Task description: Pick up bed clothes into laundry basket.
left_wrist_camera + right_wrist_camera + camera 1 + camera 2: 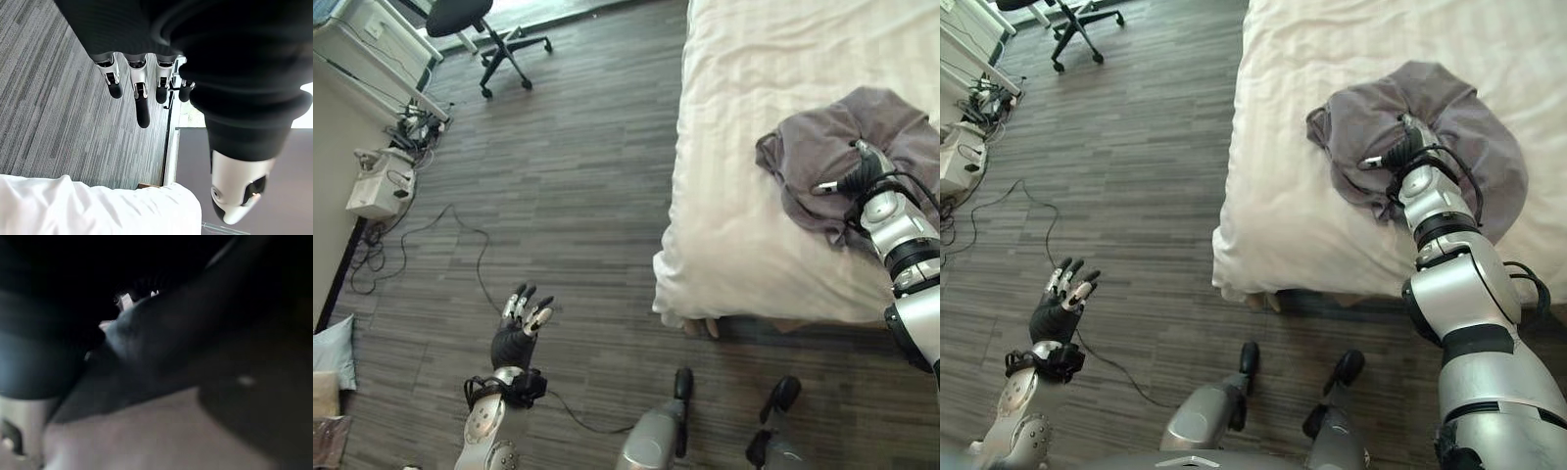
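One bed (783, 147) at 2 o'clock in the head views, under white sheets, its near corner hanging toward the wood floor (568, 176). One grey garment (1381, 127), crumpled in a heap on the bed near its front edge, at about 3 o'clock in the left eye view. Right hand (862, 176) down in that heap, wrist cover against the cloth, thumb sticking out to the side, fingers buried in the folds; whether curled round the cloth or not, cannot tell. Right wrist view dark, with grey cloth pressed close and pale sheet beyond.

Left hand (521, 328) at 7 o'clock, well apart from the bed, hovering above the floor, palm empty, fingers (142, 105) straight and loosely spread, holding nothing. White sheet corner and floor planks past those fingers in the left wrist view.

One black office chair (489, 34) at 11 o'clock on the floor. One white desk (372, 49) at 10 o'clock along the left edge, with a tangle of wires beside it. One pale box-like device (380, 184) at 9 o'clock standing on the floor against the wall.
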### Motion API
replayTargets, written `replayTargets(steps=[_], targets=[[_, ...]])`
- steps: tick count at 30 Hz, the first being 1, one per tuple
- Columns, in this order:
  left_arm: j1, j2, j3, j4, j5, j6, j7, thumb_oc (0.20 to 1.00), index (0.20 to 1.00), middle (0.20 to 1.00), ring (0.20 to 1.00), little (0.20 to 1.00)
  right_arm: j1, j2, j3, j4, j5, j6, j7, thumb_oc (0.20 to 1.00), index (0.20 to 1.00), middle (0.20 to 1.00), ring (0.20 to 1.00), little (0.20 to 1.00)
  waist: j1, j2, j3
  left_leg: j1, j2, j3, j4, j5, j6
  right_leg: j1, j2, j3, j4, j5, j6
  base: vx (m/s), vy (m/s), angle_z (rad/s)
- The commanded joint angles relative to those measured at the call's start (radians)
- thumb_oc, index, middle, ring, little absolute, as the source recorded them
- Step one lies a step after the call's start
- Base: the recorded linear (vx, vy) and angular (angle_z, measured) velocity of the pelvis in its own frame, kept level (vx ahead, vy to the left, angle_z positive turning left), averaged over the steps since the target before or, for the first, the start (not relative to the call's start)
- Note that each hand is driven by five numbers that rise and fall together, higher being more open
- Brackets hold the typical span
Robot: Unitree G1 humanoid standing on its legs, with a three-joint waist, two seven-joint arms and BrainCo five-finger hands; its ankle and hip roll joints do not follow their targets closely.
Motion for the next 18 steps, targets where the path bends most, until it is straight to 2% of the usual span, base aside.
replayTargets(steps=[1, 7, 11, 12, 14, 18], targets=[[-0.071, 0.023, -0.065, -0.083, -0.031, -0.050, -0.004, 1.000, 1.000, 1.000, 1.000, 1.000, -0.031, 0.014, 0.115, 0.080, -0.107, 0.048, 0.061, 1.000, 1.000, 1.000, 1.000, 1.000, 0.005, -0.008, 0.028, -0.053, 0.089, -0.050, -0.052, 0.188, -0.106, 0.093, -0.074, 0.084, 0.014, -0.134, 0.087, 0.00, 0.000, 0.00], [-0.088, 0.010, -0.082, -0.095, -0.032, -0.051, -0.011, 1.000, 1.000, 1.000, 1.000, 1.000, 0.003, 0.037, 0.141, 0.088, -0.196, 0.058, 0.080, 1.000, 1.000, 1.000, 1.000, 1.000, -0.009, 0.007, 0.026, -0.035, 0.080, -0.042, -0.052, 0.177, -0.103, 0.098, -0.082, 0.100, 0.014, -0.134, 0.088, 0.02, 0.029, -0.06], [-0.101, 0.013, -0.082, -0.099, -0.036, -0.061, -0.003, 1.000, 1.000, 1.000, 1.000, 1.000, -0.019, 0.000, 0.186, 0.063, -0.262, 0.055, 0.073, 1.000, 1.000, 1.000, 1.000, 1.000, -0.026, 0.002, 0.022, -0.014, 0.069, -0.035, -0.052, 0.163, -0.099, 0.116, -0.089, 0.105, 0.014, -0.133, 0.089, 0.01, 0.027, 0.01], [-0.104, 0.016, -0.079, -0.101, -0.032, -0.060, -0.007, 1.000, 1.000, 1.000, 1.000, 1.000, -0.025, -0.024, 0.210, 0.056, -0.292, 0.047, 0.077, 0.200, 0.200, 0.200, 0.200, 0.200, -0.035, 0.001, 0.020, -0.005, 0.065, -0.034, -0.052, 0.157, -0.097, 0.126, -0.093, 0.104, 0.014, -0.134, 0.091, 0.00, 0.046, 0.02], [-0.107, 0.020, -0.077, -0.101, -0.032, -0.061, -0.013, 1.000, 1.000, 1.000, 1.000, 1.000, -0.048, -0.052, 0.232, 0.056, -0.314, 0.041, 0.078, 0.200, 0.200, 0.200, 0.200, 0.200, -0.042, -0.002, 0.014, 0.003, 0.062, -0.037, -0.052, 0.152, -0.096, 0.138, -0.097, 0.101, 0.014, -0.137, 0.091, 0.00, 0.021, 0.01], [-0.120, 0.030, -0.068, -0.077, -0.041, -0.073, -0.014, 1.000, 1.000, 1.000, 1.000, 1.000, -0.095, -0.112, 0.207, -0.004, -0.208, 0.026, 0.063, 0.200, 0.200, 0.200, 0.200, 0.200, -0.059, -0.018, 0.004, 0.032, 0.057, -0.043, -0.052, 0.140, -0.089, 0.172, -0.103, 0.092, 0.014, -0.137, 0.092, 0.00, 0.032, 0.08]])
